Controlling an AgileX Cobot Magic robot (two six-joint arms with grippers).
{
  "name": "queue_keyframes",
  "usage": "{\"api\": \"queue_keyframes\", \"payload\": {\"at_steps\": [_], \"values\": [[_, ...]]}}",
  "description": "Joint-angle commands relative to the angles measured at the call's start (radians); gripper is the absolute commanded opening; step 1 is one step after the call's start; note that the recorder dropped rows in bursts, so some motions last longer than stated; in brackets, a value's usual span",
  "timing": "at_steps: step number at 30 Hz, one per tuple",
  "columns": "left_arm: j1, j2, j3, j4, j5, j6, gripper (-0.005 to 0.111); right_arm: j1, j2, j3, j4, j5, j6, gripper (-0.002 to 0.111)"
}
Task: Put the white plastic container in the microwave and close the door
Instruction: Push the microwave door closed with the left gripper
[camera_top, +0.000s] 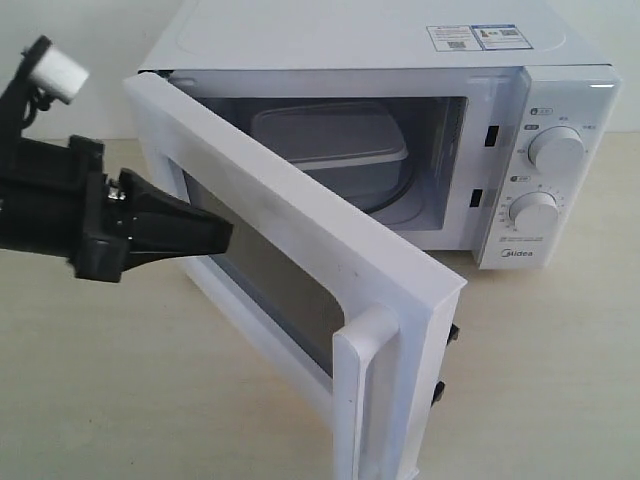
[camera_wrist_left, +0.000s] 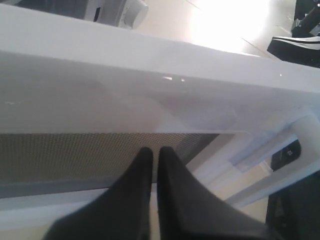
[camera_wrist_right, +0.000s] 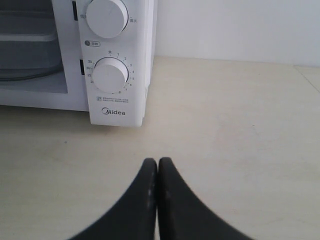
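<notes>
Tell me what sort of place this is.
Probably a robot test bench mocked up as a kitchen corner, not a real kitchen: a white boxy Midea countertop microwave sits on a pale-beige tabletop with a plain white wall behind, and the robot's black left pincer is at its open white door.

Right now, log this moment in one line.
white rectangular plastic container: inside boxy white microwave | white hinged door: ajar | left gripper: shut, at door | right gripper: shut
</notes>
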Motion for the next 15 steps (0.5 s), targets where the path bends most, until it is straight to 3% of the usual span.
{"api": "queue_keyframes", "payload": {"at_steps": [1, 9, 15], "values": [[-0.063, 0.076, -0.046, -0.03, -0.074, 0.023, 0.004, -0.005, -0.005, -0.001, 0.0, -0.006, -0.004, 0.0], [-0.113, 0.152, -0.15, -0.08, -0.11, 0.023, 0.004, -0.005, -0.005, -0.001, 0.0, -0.006, -0.004, 0.0], [-0.113, 0.121, -0.169, -0.063, -0.012, 0.005, 0.004, -0.005, -0.005, -0.001, 0.0, -0.006, -0.004, 0.0]]}}
